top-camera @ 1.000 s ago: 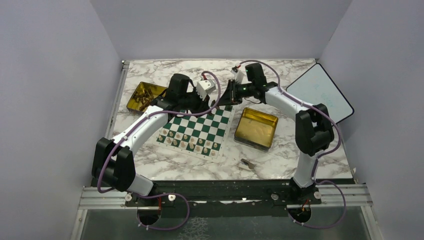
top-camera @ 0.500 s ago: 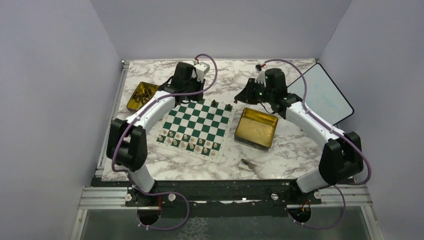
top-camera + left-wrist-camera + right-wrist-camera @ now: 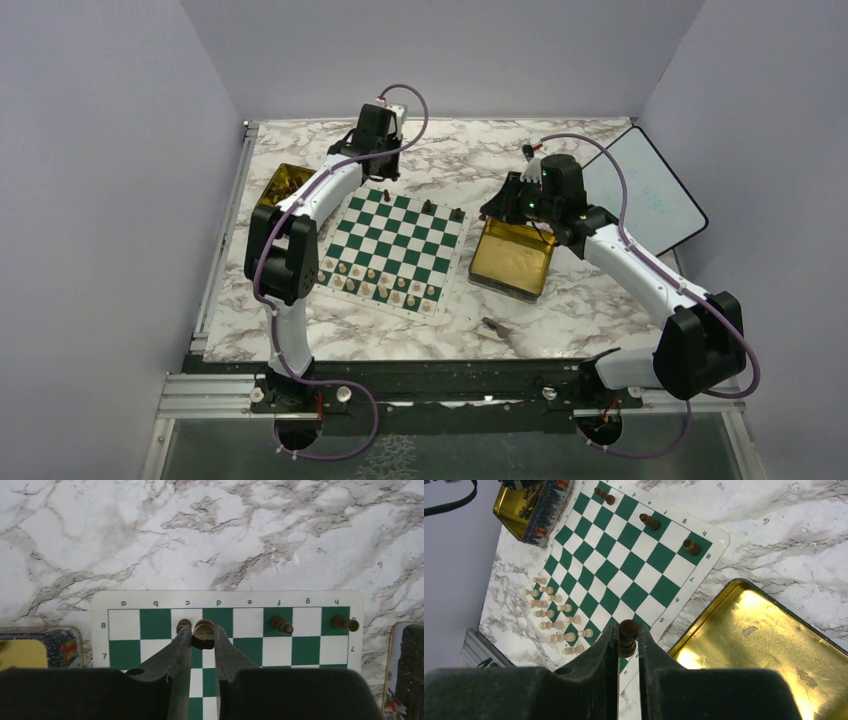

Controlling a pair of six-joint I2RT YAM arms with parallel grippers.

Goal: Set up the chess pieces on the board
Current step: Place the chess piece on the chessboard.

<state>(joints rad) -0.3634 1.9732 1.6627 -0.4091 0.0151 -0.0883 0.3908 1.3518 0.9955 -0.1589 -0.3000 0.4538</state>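
The green and white board [image 3: 395,240] lies mid-table. My left gripper [image 3: 204,639] is shut on a dark brown piece [image 3: 204,632] over the far row, near square d8 [image 3: 385,183]. Another dark piece [image 3: 183,625] stands on c8 beside my left finger; two more stand on f8 [image 3: 281,625] and h8 [image 3: 345,624]. My right gripper [image 3: 628,641] is shut on a dark brown piece [image 3: 627,635], held in the air by the board's right edge and the gold tin's corner [image 3: 497,208]. Beige pieces [image 3: 375,285] fill the two near rows [image 3: 549,615].
A gold tin [image 3: 280,185] with dark pieces stands left of the board [image 3: 531,505]. A second gold tin [image 3: 512,257] stands right of the board [image 3: 754,645]. A black-rimmed white tablet [image 3: 645,190] leans at the far right. A small dark item [image 3: 493,325] lies near the front.
My right gripper has drawn back from the board's far right corner toward the right tin. My left arm has swung left and stretched out to the board's far edge.
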